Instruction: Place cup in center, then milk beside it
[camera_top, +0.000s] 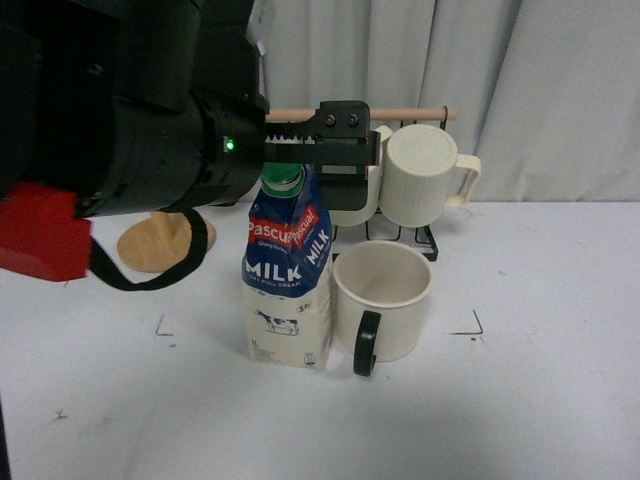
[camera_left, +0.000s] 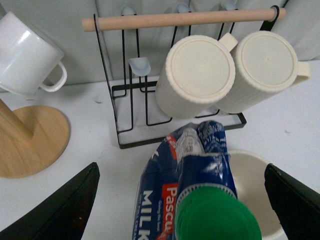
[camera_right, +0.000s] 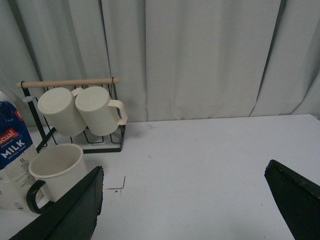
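Note:
The milk carton (camera_top: 288, 280) stands upright on the white table, green cap up. The cup (camera_top: 383, 290), a wide cream mug with its black handle (camera_top: 367, 343) turned to the front, stands touching close on the carton's right. No smiley face shows. My left gripper (camera_top: 345, 140) is open and hangs just above the carton; in the left wrist view (camera_left: 181, 200) its fingers stand wide on either side of the green cap (camera_left: 217, 220), apart from it, with the cup (camera_left: 252, 175) beyond. My right gripper (camera_right: 182, 200) is open and empty over bare table, right of the cup (camera_right: 55, 167) and the milk (camera_right: 12, 150).
A black wire rack with a wooden bar (camera_top: 400, 113) holds two ribbed cream mugs (camera_top: 420, 175) right behind the carton and cup. A wooden stand (camera_top: 155, 240) at back left carries a small white glossy mug (camera_left: 27, 55). Black corner marks (camera_top: 470, 325) are on the table.

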